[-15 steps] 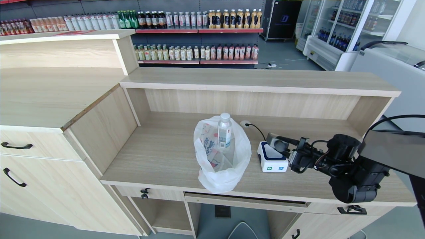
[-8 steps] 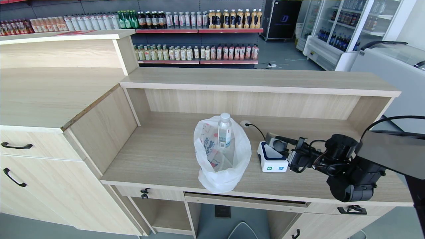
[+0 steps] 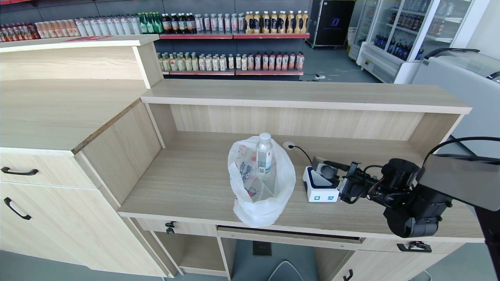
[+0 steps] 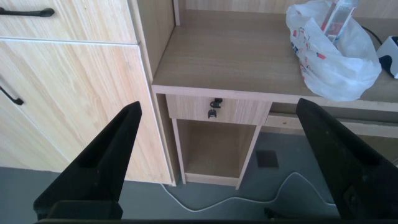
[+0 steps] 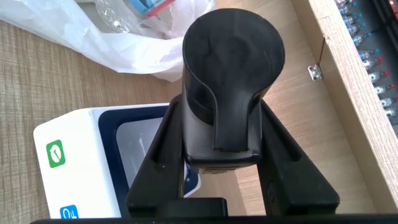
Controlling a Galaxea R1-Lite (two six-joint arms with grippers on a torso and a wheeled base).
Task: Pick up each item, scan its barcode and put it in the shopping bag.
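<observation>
A white plastic shopping bag [image 3: 261,199] stands open at the middle of the counter [image 3: 187,183], with a clear water bottle [image 3: 264,155] and a printed packet [image 3: 245,171] inside. Right of it sits a white scanner base [image 3: 318,192]. My right gripper [image 3: 339,180] is shut on a dark handheld barcode scanner [image 3: 325,169] just above that base. The right wrist view shows the scanner [image 5: 233,81] clamped between the fingers [image 5: 155,155], over the base [image 5: 81,162] and beside the bag [image 5: 93,37]. My left gripper [image 4: 219,107] hangs open just above counter height, in front of the small locked drawer [image 4: 214,111].
A black cable [image 3: 301,150] runs from a hole in the counter to the scanner base. A raised shelf [image 3: 304,95] overhangs the back, with side walls at both ends. Cabinets with black handles [image 3: 18,171] stand to the left. Store shelves of bottles fill the background.
My right arm has shifted slightly to the left, while the scanner stays almost in place over the base. The bag and bottle have not moved.
</observation>
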